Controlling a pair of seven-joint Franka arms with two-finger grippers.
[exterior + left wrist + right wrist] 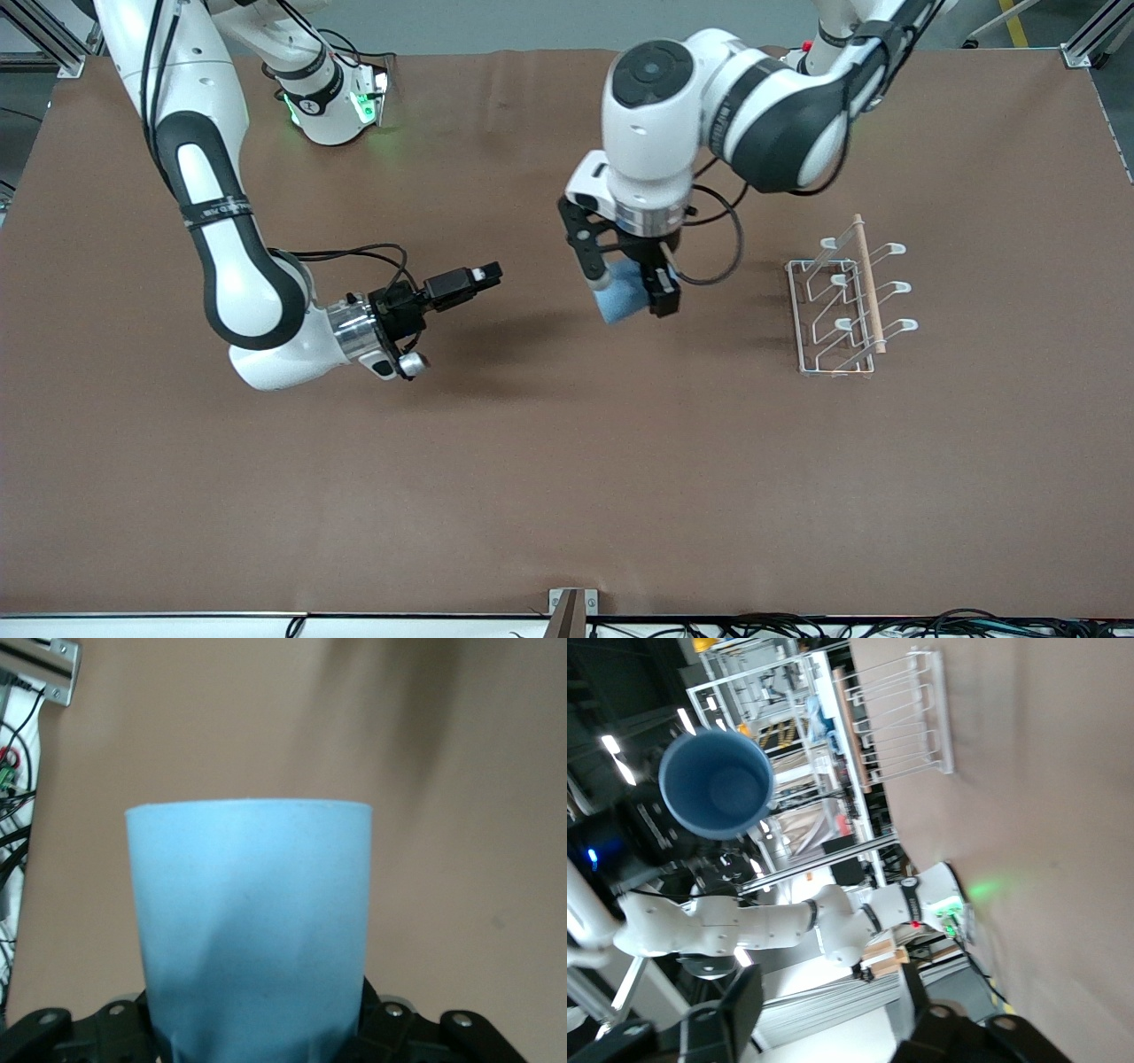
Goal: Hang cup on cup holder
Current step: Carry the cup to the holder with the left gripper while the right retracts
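While the cup [623, 299] hangs pinched between the fingers of the left gripper [631, 288], it is held above the bare bench [532, 461], well apart from the cup holder [843, 306], which stands on the bench toward the left arm's end. The left wrist view shows the cup [252, 926] filling the space between the fingers, its wall pressed on both sides; the right wrist view shows its open mouth [716, 784]. The step in hand appears to be the carry toward the rack. The next move probably calls for bringing the mouth over one upward-angled prong and lowering it on. The right gripper [469, 279] waits over the bench, its fingers apart with nothing between them. Count: one cup, one holder with six prongs, two grippers.
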